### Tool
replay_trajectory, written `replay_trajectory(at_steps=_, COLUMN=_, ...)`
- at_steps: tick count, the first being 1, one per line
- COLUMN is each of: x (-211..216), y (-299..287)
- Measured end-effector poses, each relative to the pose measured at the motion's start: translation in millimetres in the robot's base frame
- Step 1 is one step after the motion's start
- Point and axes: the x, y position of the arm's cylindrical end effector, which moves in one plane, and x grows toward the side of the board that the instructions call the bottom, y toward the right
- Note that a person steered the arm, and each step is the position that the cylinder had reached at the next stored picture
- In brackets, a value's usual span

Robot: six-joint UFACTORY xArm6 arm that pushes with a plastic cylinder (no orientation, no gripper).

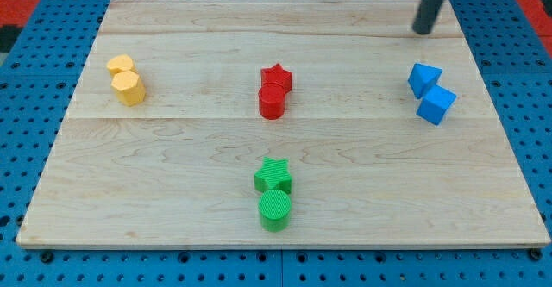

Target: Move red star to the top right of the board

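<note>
The red star (277,77) lies near the middle of the wooden board (172,192), touching a red cylinder (272,102) just below it. My tip (422,32) is at the board's top right, far to the right of and above the red star, and above the blue blocks. It touches no block.
Two yellow blocks (127,79) sit together at the view's left. Two blue blocks (431,93) sit together at the right. A green star (273,175) and a green cylinder (275,209) sit together at the bottom middle. A blue pegboard surrounds the board.
</note>
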Motion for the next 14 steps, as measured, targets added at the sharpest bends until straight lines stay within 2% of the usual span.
replay_trajectory(at_steps=1, x=-22.6, y=-100.1)
replay_trajectory(at_steps=2, x=14.7, y=-78.3)
replay_trajectory(at_steps=3, x=94.4, y=-68.7)
replay_trajectory(at_steps=4, x=144.3, y=-139.9)
replay_trajectory(at_steps=6, x=108.9, y=-242.8)
replay_trajectory(at_steps=8, x=92.8, y=-282.3)
replay_trajectory(at_steps=9, x=63.8, y=-239.6)
replay_trajectory(at_steps=10, x=56.1, y=-164.0)
replay_trajectory(at_steps=11, x=79.2, y=-161.1)
replay_trajectory(at_steps=12, x=73.7, y=-118.7)
replay_trajectory(at_steps=13, x=46.8, y=-99.8)
replay_trajectory(at_steps=14, x=80.8, y=-162.4)
